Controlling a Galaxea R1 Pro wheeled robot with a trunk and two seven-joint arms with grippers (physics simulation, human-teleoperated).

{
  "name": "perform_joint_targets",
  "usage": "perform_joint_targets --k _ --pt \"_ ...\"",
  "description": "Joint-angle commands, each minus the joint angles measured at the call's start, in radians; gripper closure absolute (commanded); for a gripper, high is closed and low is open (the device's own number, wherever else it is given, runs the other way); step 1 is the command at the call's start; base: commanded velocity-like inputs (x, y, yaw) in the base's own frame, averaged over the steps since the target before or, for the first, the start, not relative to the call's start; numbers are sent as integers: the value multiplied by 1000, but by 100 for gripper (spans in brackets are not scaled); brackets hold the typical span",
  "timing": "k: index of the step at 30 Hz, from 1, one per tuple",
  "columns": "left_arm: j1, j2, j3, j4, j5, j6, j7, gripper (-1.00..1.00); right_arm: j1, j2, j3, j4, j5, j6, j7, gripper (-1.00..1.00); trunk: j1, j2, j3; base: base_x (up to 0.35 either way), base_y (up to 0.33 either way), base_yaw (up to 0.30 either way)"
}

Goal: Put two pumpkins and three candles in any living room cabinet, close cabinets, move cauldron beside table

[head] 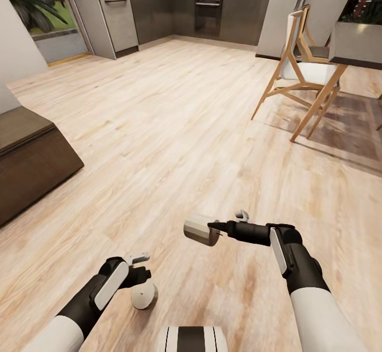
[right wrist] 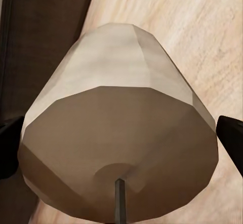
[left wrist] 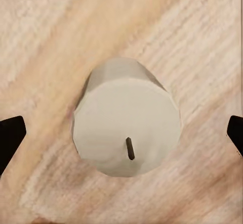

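My right gripper (head: 212, 228) has its fingers (right wrist: 230, 135) clenched on a candle (head: 201, 229); in the right wrist view that candle (right wrist: 119, 133) sits between the dark fingertips, its wick end toward the camera, and it is carried on its side above the floor (head: 185, 118). My left gripper (head: 142, 277) points down with a second candle (head: 144, 295) just under it; in the left wrist view this candle (left wrist: 126, 127) lies centred between the two fingers (left wrist: 10, 135), which stand apart from its sides, so they look released, and I cannot tell whether the candle rests on the floorboards or hangs free of them.

Further out, the end of the dark-brown cabinet (head: 29, 161) stands at my left, its front shut as far as I see. A wooden chair (head: 302, 70) and the dining table's edge (head: 355, 46) are ahead to the right on the bare wood floor. Grey kitchen cupboards (head: 159, 15) with an oven (head: 208, 13) line the far wall.
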Motion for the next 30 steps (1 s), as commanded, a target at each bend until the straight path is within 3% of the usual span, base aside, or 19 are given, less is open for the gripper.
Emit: perform_joint_targets --k 1,15,23,25,30 --pt "-1 1 -4 -1 10 0 10 -100 -1 1 -3 0 -1 9 3 100 0 0 -1 225 2 0" --pt "-1 2 -4 -1 10 -1 10 -100 -1 1 -3 0 -1 9 1 100 0 0 -1 68 0 0" --pt "-1 3 -2 -1 10 -7 10 -100 -1 1 -2 -1 -3 9 4 100 4 -2 -32 1 0 0" --pt "-1 3 -2 -1 10 -8 10 -100 -1 0 0 -5 -5 9 25 100 5 -3 -39 0 0 0" --pt "-1 1 -4 -1 10 -13 10 -100 -1 -7 1 -17 1 9 193 100 7 -4 -59 0 0 0"
